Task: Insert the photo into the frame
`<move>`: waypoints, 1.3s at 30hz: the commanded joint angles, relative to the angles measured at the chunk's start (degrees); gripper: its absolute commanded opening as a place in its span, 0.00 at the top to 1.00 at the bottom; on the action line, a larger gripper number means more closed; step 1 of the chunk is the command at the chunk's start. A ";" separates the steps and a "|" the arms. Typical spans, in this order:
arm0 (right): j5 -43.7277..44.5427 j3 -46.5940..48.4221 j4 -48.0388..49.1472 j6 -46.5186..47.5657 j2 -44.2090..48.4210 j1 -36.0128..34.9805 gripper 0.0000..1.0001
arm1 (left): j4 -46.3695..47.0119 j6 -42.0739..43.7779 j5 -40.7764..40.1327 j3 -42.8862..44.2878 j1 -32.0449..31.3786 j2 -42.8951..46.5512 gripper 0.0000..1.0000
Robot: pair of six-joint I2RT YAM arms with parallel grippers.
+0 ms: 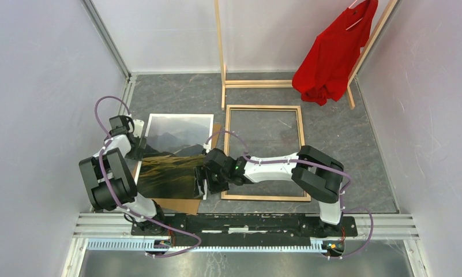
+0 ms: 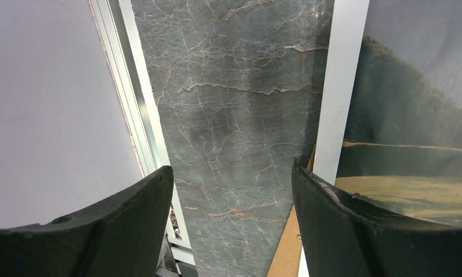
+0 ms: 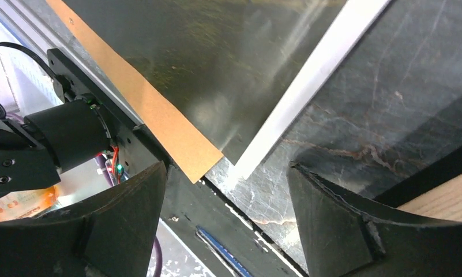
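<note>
1. The photo (image 1: 173, 156) lies face up on a brown board (image 1: 185, 205), on the table (image 1: 344, 144) just left of the frame (image 1: 265, 107). The frame lies flat, wood side up, with nothing inside it
2. Our left gripper (image 2: 231, 173) has its jaws apart and grips nothing. It sits at the photo's left edge, one finger (image 2: 355, 231) over the white border and the other over bare table. If we squeeze here, we judge the finger may skid across the flat paper and come away empty
3. Our right gripper (image 3: 228, 167) also has its jaws apart and is empty, above the photo's near right corner. The board's corner pokes out just beside that corner, so we could pinch the board with the photo, or the board alone
4. The paper is thin and glossy, so a hard pinch may crease the corner, and a lift from one side may let it sag and fold
5. If our two arms pull unevenly, the sheet may buckle or tear
6. Our right arm reaches across the near part of the frame. A low sweep could knock the frame askew, and the photo's edge could then catch on a rail instead of dropping inside
</note>
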State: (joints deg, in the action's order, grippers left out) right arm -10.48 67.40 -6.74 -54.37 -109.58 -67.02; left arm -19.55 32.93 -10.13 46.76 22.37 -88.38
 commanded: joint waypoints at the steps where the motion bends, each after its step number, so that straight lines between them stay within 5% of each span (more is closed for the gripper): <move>1: -1.55 -2.79 3.83 -5.74 -0.17 -0.12 0.16 | 1.64 3.18 1.49 -1.90 0.22 2.09 0.19; 11: -4.62 -5.74 12.91 -11.88 -1.96 -0.09 0.18 | 1.87 3.78 2.81 -3.50 0.22 1.37 0.20; 19: -6.74 -11.16 25.52 -19.03 -1.14 -0.03 0.29 | 1.80 3.90 2.97 -3.76 0.21 1.02 0.20; 28: -4.38 -14.63 30.01 -19.80 4.01 1.14 0.48 | 1.80 4.60 2.65 -3.70 0.21 0.88 0.20; 39: -5.27 -14.38 31.28 -20.04 3.68 2.76 0.51 | 1.79 4.51 2.89 -3.75 0.22 1.45 0.20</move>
State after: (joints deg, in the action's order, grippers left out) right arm -15.86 52.62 21.93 -73.69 -106.02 -64.42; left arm -17.37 35.44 -8.73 44.60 22.37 -86.87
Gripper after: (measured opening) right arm 0.499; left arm 0.799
